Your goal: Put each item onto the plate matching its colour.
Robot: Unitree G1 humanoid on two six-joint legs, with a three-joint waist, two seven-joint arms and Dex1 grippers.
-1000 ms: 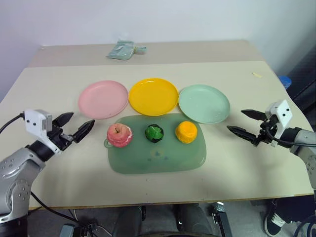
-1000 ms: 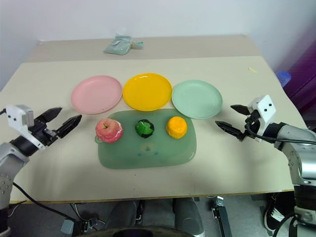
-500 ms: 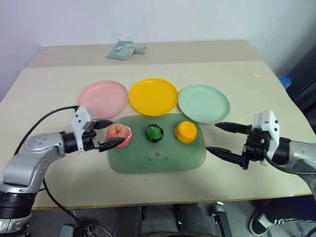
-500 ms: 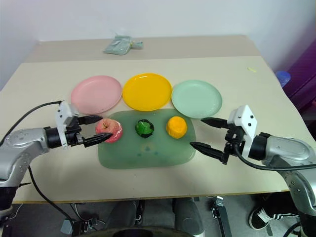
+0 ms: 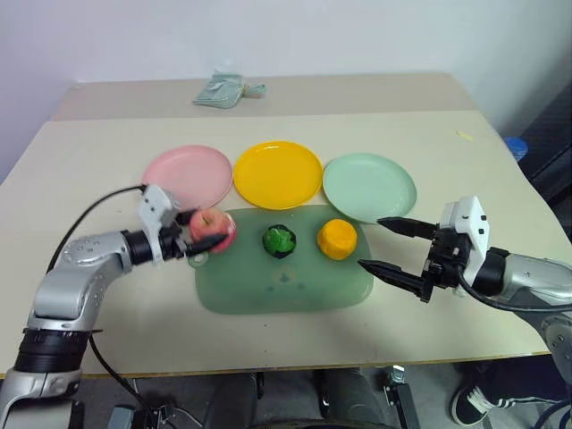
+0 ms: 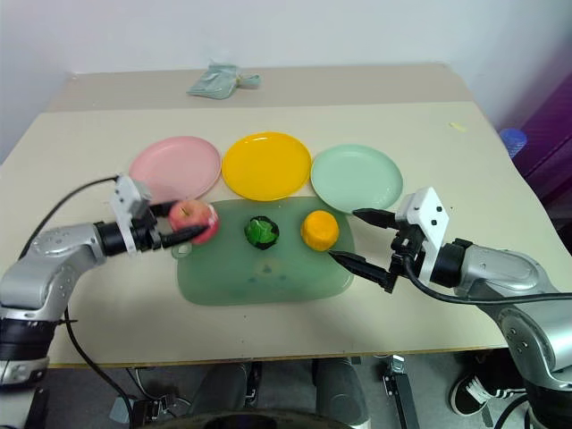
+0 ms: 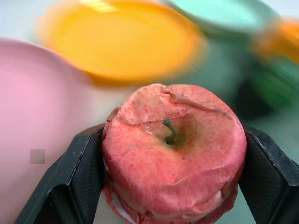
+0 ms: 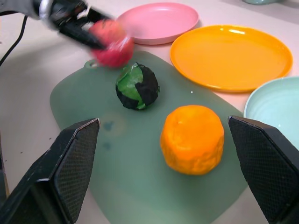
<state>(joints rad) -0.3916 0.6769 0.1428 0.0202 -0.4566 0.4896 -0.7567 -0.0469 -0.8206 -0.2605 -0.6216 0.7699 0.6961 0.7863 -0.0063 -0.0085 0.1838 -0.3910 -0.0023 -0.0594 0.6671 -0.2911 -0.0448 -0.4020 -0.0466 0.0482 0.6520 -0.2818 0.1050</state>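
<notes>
now the left gripper [image 7: 173,154] clasps the apple [image 7: 174,156] at the green board's [image 5: 286,286] edge. right gripper [image 5: 387,245] gapes wide beside the orange fruit [image 5: 337,239]; nothing held.

Robotics laboratory test station. A plain beige desk [image 5: 107,295] stands against a bare white wall [image 5: 268,36] beyond the right claw [image 5: 390,243]; loose black cables [image 5: 89,210] trail from the arms, and coloured toy plates [image 5: 277,174] serve as props.
</notes>
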